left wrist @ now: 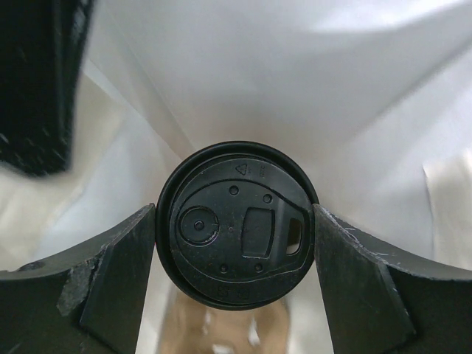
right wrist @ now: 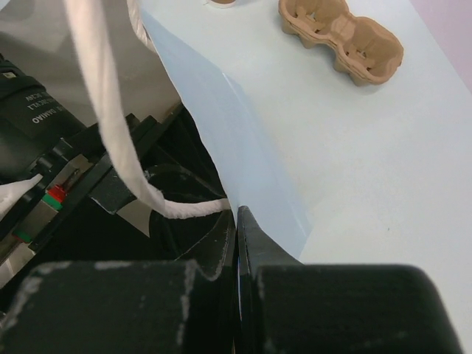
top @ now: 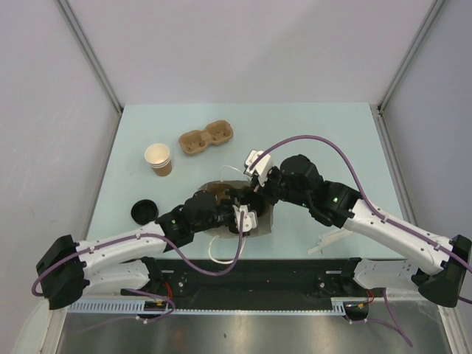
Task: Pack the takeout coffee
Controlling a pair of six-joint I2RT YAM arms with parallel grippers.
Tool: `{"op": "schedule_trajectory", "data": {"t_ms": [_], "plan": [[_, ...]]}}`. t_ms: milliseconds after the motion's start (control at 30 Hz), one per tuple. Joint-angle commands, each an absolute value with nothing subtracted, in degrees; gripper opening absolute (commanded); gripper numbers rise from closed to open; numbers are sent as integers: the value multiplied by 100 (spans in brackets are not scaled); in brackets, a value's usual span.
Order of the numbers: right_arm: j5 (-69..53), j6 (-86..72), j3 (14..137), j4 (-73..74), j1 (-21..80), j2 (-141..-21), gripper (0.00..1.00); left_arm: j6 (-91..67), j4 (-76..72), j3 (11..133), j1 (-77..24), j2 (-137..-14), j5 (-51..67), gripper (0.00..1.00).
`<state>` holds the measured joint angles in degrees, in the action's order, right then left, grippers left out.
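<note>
— Holding anything in that left gripper [left wrist: 234, 230] of yours?

— The takeout coffee [left wrist: 234, 199], a small brown kraft-paper cup with a black plastic lid. My fingers [left wrist: 110, 280] sit against the lid's rim on both sides, spread wide because the lid is wide (I read that as a grip, not a release). The cup is down inside the blue paper bag [right wrist: 243, 140], with white inner walls all around it. I cannot tell whether it rests on the bag's floor.

— And the right gripper [right wrist: 237, 236]?

— Clamped tight on the bag's edge, with the white rope handle [right wrist: 110, 125] looping just beside the jaws. I judge the pinch is there to hold the mouth open so my left arm can reach in.

— Which camera tells you what?

— Only my left wrist shows the cup. From above, both arms cover the bag and the coffee is hidden. Only my right wrist shows the blue outside and the pinch. The overhead view gives the pale green table [top: 324, 133]: a loose black round lid [top: 144, 212] nearest, a lidless tan paper cup [top: 158, 158] beyond it, and the brown moulded-pulp two-cup carrier [top: 206, 140] farthest back (my right wrist catches that one too).
</note>
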<state>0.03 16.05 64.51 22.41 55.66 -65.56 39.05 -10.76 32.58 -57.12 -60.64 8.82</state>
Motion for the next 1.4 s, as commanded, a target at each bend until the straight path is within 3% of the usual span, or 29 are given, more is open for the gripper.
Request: {"op": "schedule_trajectory", "data": {"t_ms": [0,767,1367], "plan": [[-202,1450,6460,2039,5599,-6495,0,3788,-1626,3313,-5669,-6213,1230,0],[-589,1459,6451,2092,5344,-6530,0,3938,-1257,3551,-5221,-6838,1626,0],[-1888,1231,6547,1854,4475,-6951,0,3727,-71,4631,-4395,-7971,2364,0]]}}
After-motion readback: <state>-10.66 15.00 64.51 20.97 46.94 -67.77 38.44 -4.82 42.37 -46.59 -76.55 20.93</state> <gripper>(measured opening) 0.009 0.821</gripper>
